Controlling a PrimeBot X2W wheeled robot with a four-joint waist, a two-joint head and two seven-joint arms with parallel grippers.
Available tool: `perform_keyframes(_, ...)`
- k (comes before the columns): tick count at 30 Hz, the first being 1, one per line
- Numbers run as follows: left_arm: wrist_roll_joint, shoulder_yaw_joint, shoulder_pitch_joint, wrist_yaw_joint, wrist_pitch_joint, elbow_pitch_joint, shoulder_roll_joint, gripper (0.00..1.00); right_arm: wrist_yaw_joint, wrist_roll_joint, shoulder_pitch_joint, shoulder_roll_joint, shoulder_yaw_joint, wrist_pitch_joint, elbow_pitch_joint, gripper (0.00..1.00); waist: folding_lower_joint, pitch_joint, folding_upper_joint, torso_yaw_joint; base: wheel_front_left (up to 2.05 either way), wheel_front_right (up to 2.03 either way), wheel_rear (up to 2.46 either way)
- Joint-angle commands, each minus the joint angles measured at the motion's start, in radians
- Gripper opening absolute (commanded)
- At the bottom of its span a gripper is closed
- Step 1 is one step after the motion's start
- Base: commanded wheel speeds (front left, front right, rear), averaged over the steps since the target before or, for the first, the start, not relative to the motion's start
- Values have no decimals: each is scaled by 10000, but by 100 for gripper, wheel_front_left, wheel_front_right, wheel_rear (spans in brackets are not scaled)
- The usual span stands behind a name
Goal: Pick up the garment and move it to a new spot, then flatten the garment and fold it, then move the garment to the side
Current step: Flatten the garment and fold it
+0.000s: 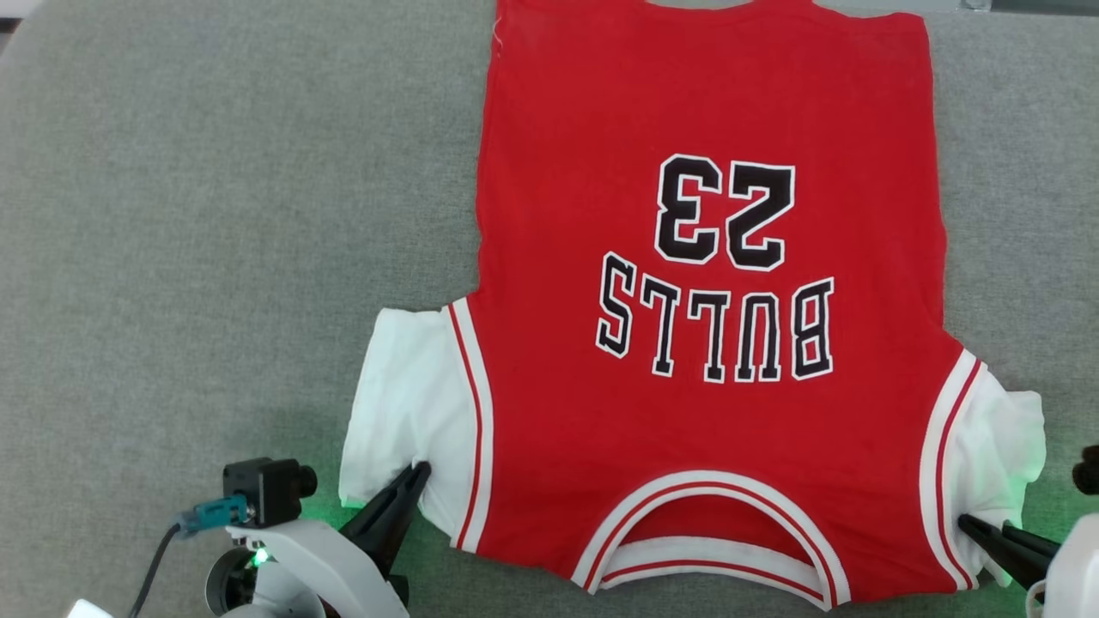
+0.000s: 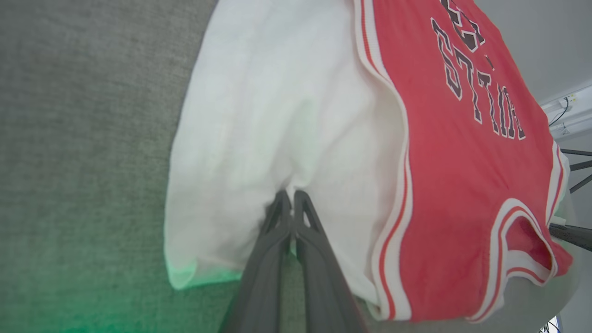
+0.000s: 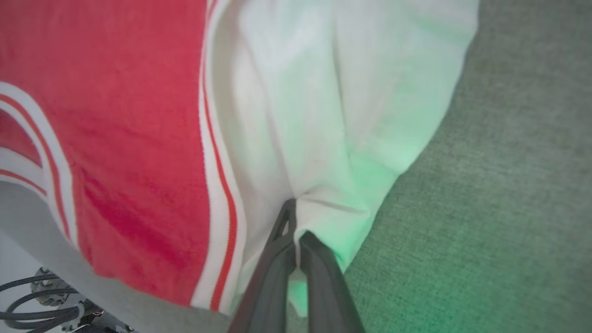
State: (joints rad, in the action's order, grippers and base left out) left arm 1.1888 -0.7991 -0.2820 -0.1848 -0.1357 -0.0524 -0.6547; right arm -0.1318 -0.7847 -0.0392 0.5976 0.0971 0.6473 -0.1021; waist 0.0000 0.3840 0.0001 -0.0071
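Note:
The garment [image 1: 704,343], a red jersey T-shirt with white sleeves and a black "23" and "BULLS", lies spread flat on the grey surface [image 1: 215,215], collar toward me. My left gripper [image 1: 419,470] is shut on the near edge of its white left-hand sleeve [image 1: 403,403]; in the left wrist view the left gripper [image 2: 290,196] pinches that white cloth [image 2: 277,115]. My right gripper [image 1: 966,522] is shut on the white right-hand sleeve [image 1: 1004,438]; in the right wrist view the right gripper [image 3: 292,217] has the sleeve [image 3: 333,92] bunched between its fingers.
Grey fabric surface stretches wide to the left of the shirt and in a narrower strip [image 1: 1022,172] to its right. The shirt's hem reaches the far edge of the head view. Cables [image 3: 41,305] hang below the surface's near edge.

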Motion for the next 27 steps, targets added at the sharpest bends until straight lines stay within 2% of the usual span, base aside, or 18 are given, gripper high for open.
perform_keyframes(1, 53, -156, 44, -116, 247, -451, 152, 0, 20, 130, -10, -184, 375, 56, 420, 0, 0, 10, -1, -10, 0, 0, 0)
perform_keyframes(7, 52, -207, -79, -4, 310, -804, 236, 0, 54, 171, 298, -122, 975, -344, 1141, 0, 0, 7, -1, -52, 0, 0, 0)
perform_keyframes(8, 61, -214, -80, -2, 311, -832, 253, 0, 56, 182, 386, -95, 935, -494, 1147, 19, 0, -4, -1, -61, 0, 0, 0)
perform_keyframes(9, 86, -202, -70, 33, 283, -850, 267, 0, 57, 163, 468, -79, 813, -663, 1121, 49, 0, -15, -1, -74, 0, 0, 0)
perform_keyframes(10, 152, -153, -45, 103, 210, -834, 288, 0, 68, 93, 541, -59, 653, -809, 1038, 84, 0, -29, -1, -82, 0, 0, 0)
perform_keyframes(11, 188, -113, -17, 132, 156, -787, 303, 0, 68, 44, 604, 32, 474, -898, 885, 100, 0, -51, -1, -85, 0, 0, 0)
perform_keyframes(14, 253, -50, 57, 209, 77, -574, 265, 0, 67, -237, 662, 457, -280, -842, 205, 100, 0, -78, -1, -77, 0, 0, 0)
perform_keyframes(19, 157, 6, -211, 307, 20, 33, 329, 0, 16, -693, 1067, 1401, -1588, 94, -1062, 100, 0, 254, -1, 194, 0, 0, 0)
perform_keyframes(24, -141, -68, -644, 227, 119, 578, 360, 0, 16, -1265, 2924, 2203, -2397, 1201, -1334, 100, 0, 948, -1, 649, 0, 0, 0)
perform_keyframes(27, -352, -138, -940, 245, 186, 807, 460, 0, 15, -1189, 4593, 2468, -2069, 1707, -864, 100, 0, 1379, -1, 1006, 0, 0, 0)
